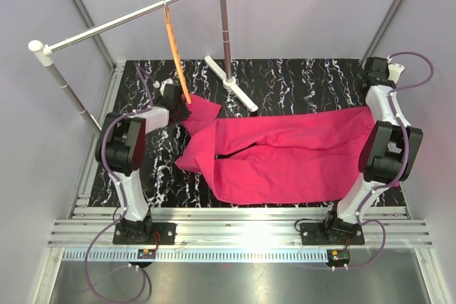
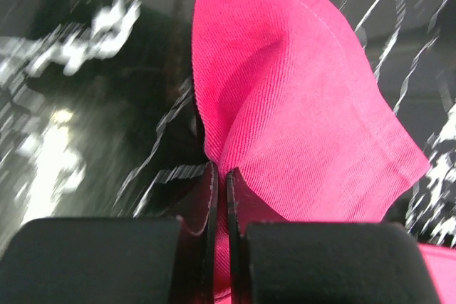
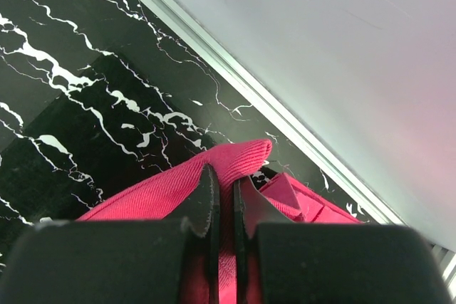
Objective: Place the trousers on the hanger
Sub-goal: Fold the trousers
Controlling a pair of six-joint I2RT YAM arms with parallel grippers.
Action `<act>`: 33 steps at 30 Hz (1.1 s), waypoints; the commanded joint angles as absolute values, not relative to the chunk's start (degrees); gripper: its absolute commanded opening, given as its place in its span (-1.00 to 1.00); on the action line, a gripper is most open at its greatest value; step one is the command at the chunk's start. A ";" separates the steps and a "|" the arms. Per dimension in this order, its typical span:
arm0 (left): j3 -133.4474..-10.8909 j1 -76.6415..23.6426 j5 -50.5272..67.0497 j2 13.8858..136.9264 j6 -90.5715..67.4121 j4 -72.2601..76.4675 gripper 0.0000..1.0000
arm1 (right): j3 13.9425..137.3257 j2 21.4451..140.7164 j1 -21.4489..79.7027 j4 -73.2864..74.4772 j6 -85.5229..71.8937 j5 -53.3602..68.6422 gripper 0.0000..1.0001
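Observation:
The magenta trousers (image 1: 285,154) lie spread across the black marbled table, folded lengthwise. My left gripper (image 1: 182,110) is shut on the trousers' left end, a cloth corner (image 2: 299,105) rising past its jaws. My right gripper (image 1: 377,108) is shut on the right end, a fold of cloth (image 3: 235,158) pinched between its fingers (image 3: 206,194). The orange hanger (image 1: 174,51) hangs from the silver rail, its lower end just above my left gripper and the cloth.
The silver rail (image 1: 132,18) with white end caps spans the back left. Its right post (image 1: 225,26) stands on a white cross foot (image 1: 231,83) just behind the trousers. Grey walls and an aluminium frame (image 3: 285,115) enclose the table.

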State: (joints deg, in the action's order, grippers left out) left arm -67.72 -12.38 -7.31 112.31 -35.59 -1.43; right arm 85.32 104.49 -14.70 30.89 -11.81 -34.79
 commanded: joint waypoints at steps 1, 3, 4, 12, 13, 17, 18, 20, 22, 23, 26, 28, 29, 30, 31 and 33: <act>-61.03 -12.48 -10.01 103.73 -35.33 -5.09 -1.00 | 85.96 100.90 -14.77 31.55 -12.66 -34.54 -1.00; -58.63 -12.48 -11.95 97.49 -34.81 -6.32 -1.00 | 85.70 99.85 -14.77 31.55 -12.74 -34.45 -1.00; -57.06 -12.48 -12.56 95.56 -34.80 -8.94 -1.00 | 85.69 99.58 -14.77 31.55 -12.83 -34.54 -1.00; -56.51 -12.48 -23.90 75.95 -38.66 -31.61 -1.00 | 85.26 95.55 -14.77 34.01 -13.53 -33.93 -1.00; -57.64 -12.57 -24.78 74.89 -39.37 -37.21 -1.00 | 84.91 95.02 -14.85 34.10 -13.54 -33.75 -1.00; -58.62 -12.57 -29.96 69.28 -42.71 -48.15 -1.00 | 82.89 92.55 -14.77 34.98 -14.33 -32.61 -1.00; -58.71 -12.57 -30.67 68.21 -44.37 -50.08 -1.00 | 82.45 91.68 -14.77 35.07 -14.41 -32.52 -1.00; -58.89 -12.66 -33.73 65.24 -46.48 -56.49 -1.00 | 81.57 90.88 -14.77 34.98 -14.68 -31.91 -1.00; -59.23 -12.66 -35.68 63.47 -49.74 -62.37 -0.87 | 80.69 90.27 -14.77 34.98 -14.76 -31.73 -1.00; -59.33 -12.57 -36.03 62.33 -49.57 -63.53 -0.88 | 80.68 90.26 -14.77 34.89 -14.68 -31.55 -1.00; -60.64 -12.57 -37.26 62.40 -48.52 -66.36 -0.87 | 81.56 90.88 -14.85 35.33 -14.68 -31.64 -1.00; -60.64 -12.48 -37.36 63.89 -46.33 -65.22 -0.85 | 81.74 91.49 -14.77 34.81 -14.85 -31.73 -1.00; -60.73 -12.48 -36.92 66.94 -45.19 -64.61 -0.85 | 82.00 92.36 -14.77 34.54 -14.85 -31.82 -1.00; -60.99 -12.48 -36.91 68.89 -45.09 -64.51 -0.85 | 82.18 92.90 -14.77 34.45 -14.77 -31.90 -1.00; -61.17 -12.57 -36.48 70.82 -44.30 -62.86 -0.85 | 82.53 93.42 -14.77 34.37 -14.85 -32.17 -1.00; -61.78 -12.57 -34.02 77.58 -42.29 -60.65 -0.85 | 82.97 95.00 -14.77 34.02 -15.03 -32.52 -1.00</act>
State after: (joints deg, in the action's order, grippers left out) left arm -59.99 -12.78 -31.92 70.63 -46.35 -61.93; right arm 80.68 93.27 -14.41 36.67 -14.44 -30.33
